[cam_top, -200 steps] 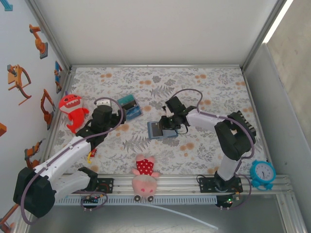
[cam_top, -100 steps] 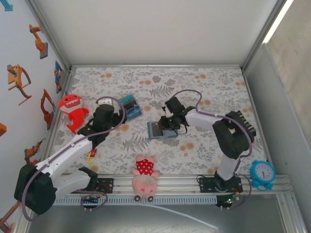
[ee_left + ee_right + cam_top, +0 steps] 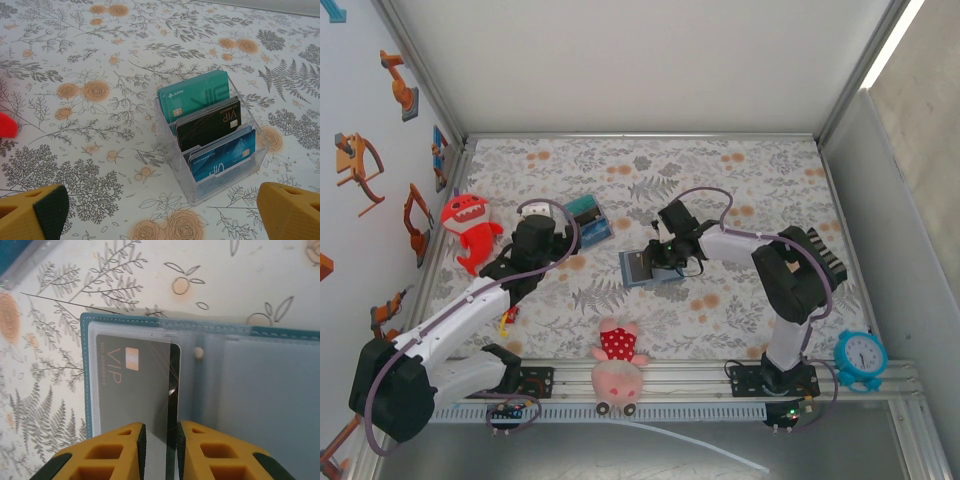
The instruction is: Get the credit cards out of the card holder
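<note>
At the far left of the floral table (image 3: 760,180) lies a red shark toy (image 3: 468,222), and just beside it my left gripper (image 3: 160,195) hangs with its jaws spread wide, holding nothing, above a clear box (image 3: 167,150) of upright teal, black and blue cards. Toward the middle, the card holder (image 3: 250,380) lies open flat on the table. My right gripper (image 3: 160,432) sits over its left panel, jaws drawn narrow astride the edge of a black VIP card (image 3: 125,385); I cannot tell whether they clamp it
</note>
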